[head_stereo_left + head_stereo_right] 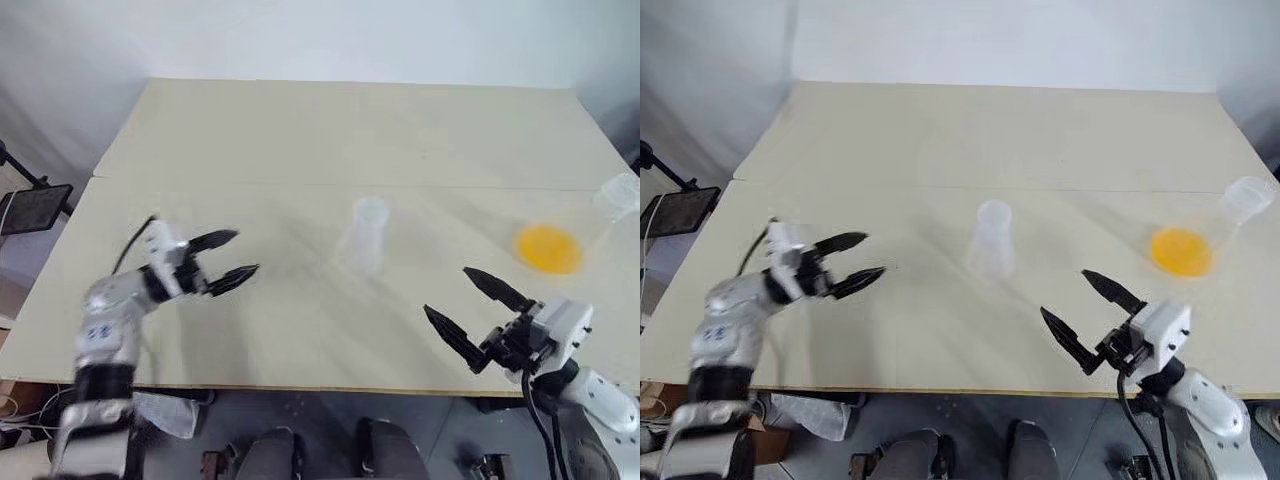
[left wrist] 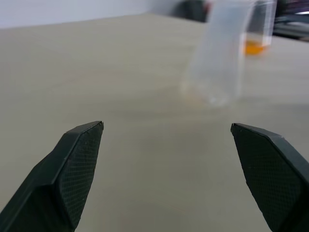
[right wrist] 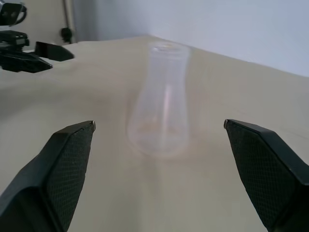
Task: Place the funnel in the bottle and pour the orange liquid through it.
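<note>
The bottle [image 1: 992, 240] stands upright on the pale wooden table [image 1: 940, 140], about midway between the two grippers and a little beyond both. It is frosted, milky-white and translucent, with a wide round base that tapers up into a straight narrow neck. In the right wrist view its mouth shows a faint rounded rim sitting on top [image 3: 166, 47], which may be the funnel, but the clear plastic cannot be told apart from the neck with any certainty. The lower part of the bottle looks empty.

The left gripper [image 1: 222, 260] hangs over the table with its two black fingers spread wide and nothing between them. The bottle lies ahead of its fingertips and well apart from them, nearer the line of one finger than the other.

The right gripper [image 1: 1082, 312] also stands wide open and empty, its fingers pointing toward the bottle, which sits ahead of the gap between them, clear of both tips.

The orange liquid [image 1: 549, 248] fills the bottom of a clear conical flask [image 1: 1230, 212], a bright orange-yellow pool seen through the wall. The flask stands beyond the right gripper's outer finger, well apart from the bottle.
</note>
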`<control>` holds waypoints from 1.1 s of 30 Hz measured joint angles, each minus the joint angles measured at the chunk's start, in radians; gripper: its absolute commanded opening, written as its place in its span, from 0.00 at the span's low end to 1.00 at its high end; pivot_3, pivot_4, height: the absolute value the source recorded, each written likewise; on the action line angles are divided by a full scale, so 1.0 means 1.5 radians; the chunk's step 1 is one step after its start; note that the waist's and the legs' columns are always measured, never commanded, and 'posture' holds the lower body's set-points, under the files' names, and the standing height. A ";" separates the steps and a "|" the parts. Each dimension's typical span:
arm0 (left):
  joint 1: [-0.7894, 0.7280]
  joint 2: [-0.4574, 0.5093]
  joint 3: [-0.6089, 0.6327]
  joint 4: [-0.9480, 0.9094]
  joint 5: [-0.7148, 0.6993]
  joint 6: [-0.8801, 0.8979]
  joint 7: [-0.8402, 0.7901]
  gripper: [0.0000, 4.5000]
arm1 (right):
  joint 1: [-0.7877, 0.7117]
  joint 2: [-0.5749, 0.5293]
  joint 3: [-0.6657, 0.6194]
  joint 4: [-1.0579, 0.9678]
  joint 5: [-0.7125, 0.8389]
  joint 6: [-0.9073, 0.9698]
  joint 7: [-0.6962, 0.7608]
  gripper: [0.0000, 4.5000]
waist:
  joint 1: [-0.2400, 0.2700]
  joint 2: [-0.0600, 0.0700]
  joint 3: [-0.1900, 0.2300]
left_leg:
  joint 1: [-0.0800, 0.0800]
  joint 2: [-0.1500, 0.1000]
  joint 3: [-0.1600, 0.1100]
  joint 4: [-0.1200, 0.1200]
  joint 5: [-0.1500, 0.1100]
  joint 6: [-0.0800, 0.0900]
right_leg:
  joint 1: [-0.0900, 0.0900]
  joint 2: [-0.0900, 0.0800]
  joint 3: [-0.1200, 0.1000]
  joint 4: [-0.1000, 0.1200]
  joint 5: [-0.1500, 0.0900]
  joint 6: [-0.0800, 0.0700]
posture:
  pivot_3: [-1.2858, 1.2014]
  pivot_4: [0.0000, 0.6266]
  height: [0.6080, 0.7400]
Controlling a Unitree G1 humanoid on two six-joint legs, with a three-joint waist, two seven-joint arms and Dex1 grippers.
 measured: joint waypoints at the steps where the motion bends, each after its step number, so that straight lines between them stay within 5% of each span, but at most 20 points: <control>1: 0.039 0.001 0.031 -0.021 -0.006 0.009 0.023 1.00 | -0.017 -0.013 0.006 0.008 0.002 0.003 0.017 1.00 | 0.002 0.000 0.000 | 0.000 0.000 0.000 0.000 0.000 0.000 | 0.000 0.000 0.000 -0.001 0.000 0.000 | 0.52 0.24 1.00; 9: 0.269 -0.009 0.213 -0.116 -0.039 0.009 0.141 1.00 | -0.151 -0.057 0.062 0.053 0.027 0.046 0.116 1.00 | 0.016 -0.001 0.000 | 0.000 0.000 -0.001 0.000 -0.001 -0.001 | 0.001 -0.001 0.000 -0.002 0.000 -0.001 | 0.52 0.24 1.00; 17: 0.339 -0.028 0.283 -0.109 -0.045 -0.019 0.196 1.00 | -0.201 -0.052 0.094 0.080 0.029 0.064 0.140 1.00 | 0.018 -0.001 0.000 | 0.000 0.000 0.000 0.000 -0.001 -0.002 | 0.001 -0.002 -0.001 -0.002 0.000 -0.001 | 0.52 0.24 1.00; 33: 0.031 -0.009 0.060 -0.041 0.034 0.079 0.340 1.00 | -0.198 -0.030 0.098 0.088 0.014 0.069 0.114 1.00 | 0.012 -0.001 0.000 | 0.000 0.000 0.001 0.000 -0.001 -0.002 | -0.001 0.002 -0.003 0.001 0.000 -0.001 | 0.52 0.24 1.00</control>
